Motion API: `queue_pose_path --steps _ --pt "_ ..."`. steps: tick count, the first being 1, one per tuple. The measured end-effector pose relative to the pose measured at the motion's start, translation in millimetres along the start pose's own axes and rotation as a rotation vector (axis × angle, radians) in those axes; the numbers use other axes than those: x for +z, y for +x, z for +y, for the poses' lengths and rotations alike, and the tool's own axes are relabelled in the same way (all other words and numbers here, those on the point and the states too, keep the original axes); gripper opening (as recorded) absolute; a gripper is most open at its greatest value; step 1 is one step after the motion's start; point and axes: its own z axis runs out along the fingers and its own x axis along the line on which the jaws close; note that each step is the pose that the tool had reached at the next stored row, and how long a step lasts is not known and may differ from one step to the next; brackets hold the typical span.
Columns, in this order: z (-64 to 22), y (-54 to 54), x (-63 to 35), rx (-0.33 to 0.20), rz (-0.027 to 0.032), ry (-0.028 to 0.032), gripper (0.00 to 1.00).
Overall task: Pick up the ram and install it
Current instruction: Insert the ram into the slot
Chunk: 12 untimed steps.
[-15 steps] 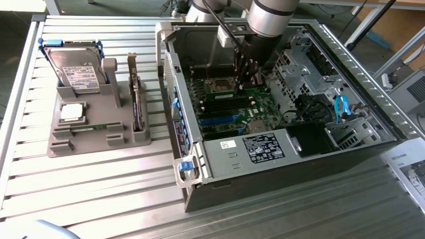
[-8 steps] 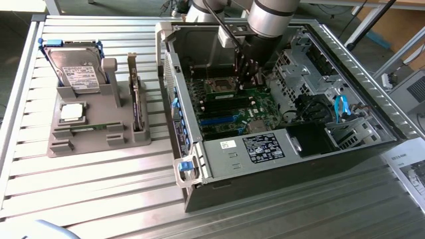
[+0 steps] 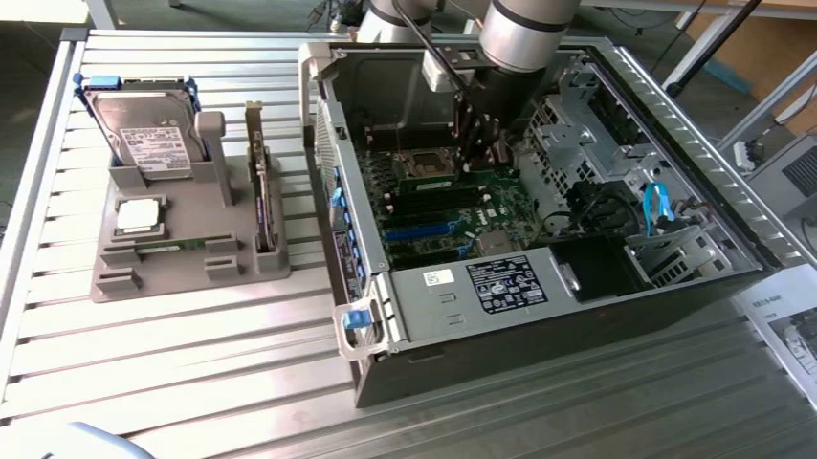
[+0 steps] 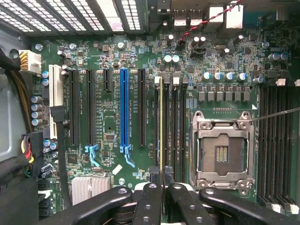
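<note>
- The black two-fingered pincer (image 4: pixel 162 185) is seen drawn almost together. Its fingers (image 4: pixel 151 197) are clamped on either face of the ram (image 4: pixel 161 126), a long, thin green circuit-board stick viewed edge-on as a narrow yellow-green line.
- The ram is held upright along a black memory slot of the green motherboard (image 4: pixel 108 61). It is placed between the silver square processor socket (image 4: pixel 224 150) and the long blue expansion slot (image 4: pixel 123 108), and the black slots just beside it on the socket side lie bare.
- In the exterior view the pincer (image 3: pixel 485 153) is found inside the open dark tower case (image 3: pixel 383 382), toward twelve o'clock of the motherboard (image 3: pixel 447 206). The case's grey walls are close at nine and twelve o'clock, and a blue cable (image 3: pixel 656 206) is seen toward three o'clock.
- At nine o'clock of the case, well apart, a grey moulded fixture (image 3: pixel 166 273) is set on the slatted metal table (image 3: pixel 191 373). A silver box-shaped hard drive (image 3: pixel 151 134) and an upright expansion card (image 3: pixel 263 191) are borne by it.
- Whether the ram's lower edge is seated in the slot cannot be told. Its chips and label cannot be made out, and the pincer's body is cut off by the wrist view's edge.
</note>
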Motion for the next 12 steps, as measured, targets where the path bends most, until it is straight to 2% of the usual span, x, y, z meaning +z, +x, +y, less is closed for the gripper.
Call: queue_pose_path --steps 12 --pt "-0.1 -0.3 11.4 0.0 0.0002 -0.0001 0.12"
